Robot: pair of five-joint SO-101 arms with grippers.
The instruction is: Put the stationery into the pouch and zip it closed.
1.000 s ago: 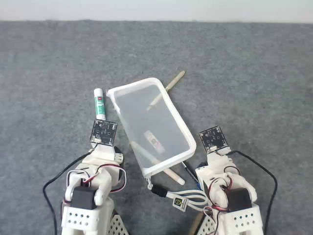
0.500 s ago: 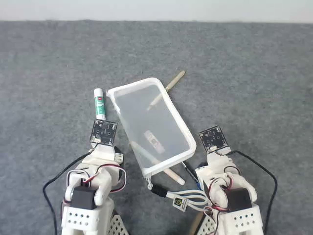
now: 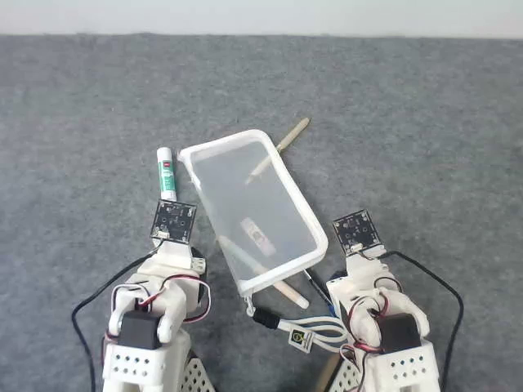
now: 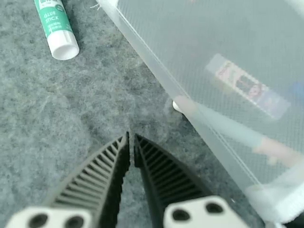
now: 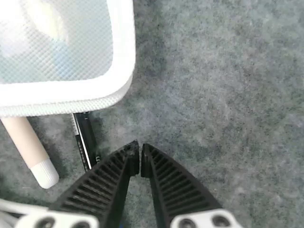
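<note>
Our left gripper [image 4: 131,142] and right gripper [image 5: 140,152] are both clenched on nothing, by the table's near edge. The pouch [image 3: 253,208] lies mid-table between them, the glue stick [image 3: 167,173] just beside it. We fear a pencil [image 5: 28,142], seemingly pinned beneath, may drag the pouch askew when pulled.

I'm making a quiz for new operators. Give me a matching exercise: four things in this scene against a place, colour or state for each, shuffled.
1 glue stick
2 black pen
3 pouch
4 left end effector

A shut, over bare carpet
B translucent, white rim
C lying apart from the pouch, green label
D next to a beige pen at the pouch's corner

Pairs: 1-C, 2-D, 3-B, 4-A
</note>
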